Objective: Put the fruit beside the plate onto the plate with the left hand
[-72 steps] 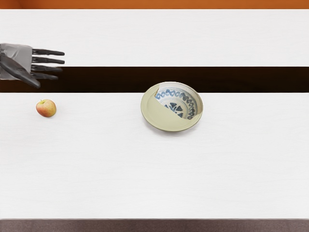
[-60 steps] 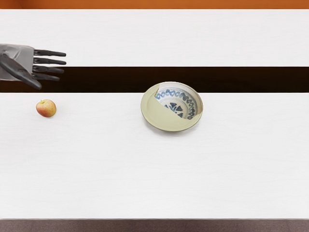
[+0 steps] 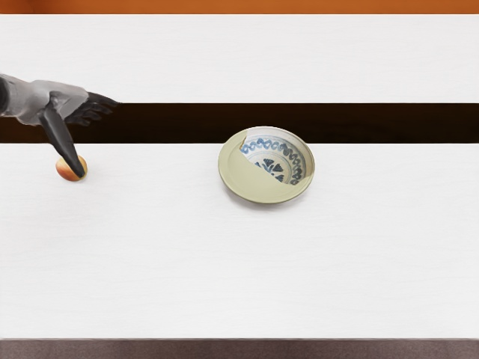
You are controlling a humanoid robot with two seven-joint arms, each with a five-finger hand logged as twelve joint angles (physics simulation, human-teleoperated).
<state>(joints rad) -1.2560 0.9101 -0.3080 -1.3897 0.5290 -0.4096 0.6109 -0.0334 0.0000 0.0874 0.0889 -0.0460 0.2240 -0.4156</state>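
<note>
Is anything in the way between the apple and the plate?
No, nothing visible. Only bare table lies between the apple and the plate to its right. The left hand overlaps the apple, with nothing between them either.

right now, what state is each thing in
left hand: open, thumb pointing down in front of the apple, not closed on it
apple: on the table, well left of the plate, partly hidden by the thumb
plate: flat on the table, nothing on it

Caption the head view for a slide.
Left hand at the apple on the table; plate apart to the right.
</note>
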